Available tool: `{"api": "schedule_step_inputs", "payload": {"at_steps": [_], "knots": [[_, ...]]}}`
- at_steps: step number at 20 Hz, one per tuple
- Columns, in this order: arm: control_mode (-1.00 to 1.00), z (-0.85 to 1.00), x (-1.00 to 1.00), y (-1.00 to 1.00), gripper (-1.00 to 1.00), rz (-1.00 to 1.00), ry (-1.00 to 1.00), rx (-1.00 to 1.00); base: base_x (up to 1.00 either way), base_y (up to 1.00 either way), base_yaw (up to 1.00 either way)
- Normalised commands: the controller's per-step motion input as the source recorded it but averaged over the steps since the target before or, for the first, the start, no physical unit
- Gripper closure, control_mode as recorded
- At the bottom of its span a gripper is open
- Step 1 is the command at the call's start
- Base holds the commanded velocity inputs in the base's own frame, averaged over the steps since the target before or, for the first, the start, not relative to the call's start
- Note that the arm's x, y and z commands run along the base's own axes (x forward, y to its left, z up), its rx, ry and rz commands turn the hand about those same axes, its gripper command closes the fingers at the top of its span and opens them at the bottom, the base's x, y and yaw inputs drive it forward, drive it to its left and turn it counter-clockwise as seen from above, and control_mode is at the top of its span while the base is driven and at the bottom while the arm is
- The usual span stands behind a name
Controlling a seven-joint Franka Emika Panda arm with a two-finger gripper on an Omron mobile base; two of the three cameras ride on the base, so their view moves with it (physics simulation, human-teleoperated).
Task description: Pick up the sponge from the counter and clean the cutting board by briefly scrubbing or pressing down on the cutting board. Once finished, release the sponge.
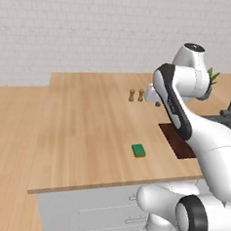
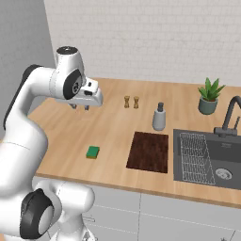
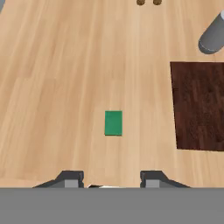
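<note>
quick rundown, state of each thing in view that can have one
sponge: flat on the counter, green side up, untouched, left of the board
cutting board: flat on the counter beside the sink, nothing on it
claw: raised above the counter, holding nothing
soap dispenser: upright behind the board
potted plant: upright

Bright, even rendered light with no glare, only faint soft shadows, and slightly coarse, pixelated edges throughout.
</note>
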Motion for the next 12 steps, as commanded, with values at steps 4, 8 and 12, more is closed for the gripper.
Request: {"api": "schedule_step_inputs", "payload": {"at_steps": [4, 8, 12], "knots": [[-1.0, -0.01, -0.24, 0.0, -1.0, 0.0, 0.0, 0.0, 0.0, 0.0, 0.0], [-1.0, -0.17, -0.46, 0.0, -1.0, 0.0, 0.03, -0.02, 0.0, 0.0, 0.0], [-1.0, -0.39, -0.4, 0.0, -1.0, 0.0, 0.03, -0.02, 0.0, 0.0, 0.0]]}}
